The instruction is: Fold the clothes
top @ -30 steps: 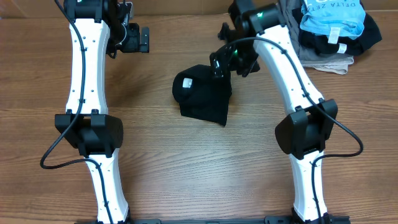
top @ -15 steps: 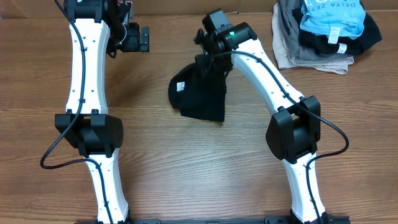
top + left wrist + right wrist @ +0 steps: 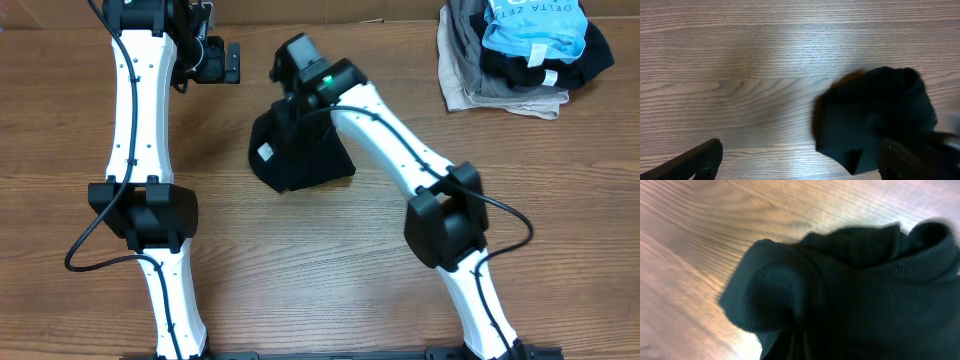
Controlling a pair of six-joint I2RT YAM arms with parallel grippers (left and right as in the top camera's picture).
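The clothes, a bunched black T-shirt [image 3: 305, 160] with a small white print [image 3: 264, 152], lie in a heap at the table's middle. My right gripper [image 3: 298, 98] comes down on the heap's far edge and is shut on the black fabric. In the right wrist view the T-shirt [image 3: 850, 280] fills the lower right of the frame and hides the right gripper [image 3: 801, 347]. My left gripper [image 3: 231, 62] hovers open to the far left of the heap, holding nothing. In the left wrist view the T-shirt [image 3: 875, 120] lies just ahead of the right finger of the left gripper [image 3: 802, 165].
A pile of other garments sits at the far right corner: a light-blue one [image 3: 535, 25] on top of black, grey and beige pieces [image 3: 480, 85]. Bare wooden table [image 3: 300, 260] stretches in front of the heap.
My right gripper has shut on the T-shirt and swung left with it, dragging the heap leftward. The left arm has not moved.
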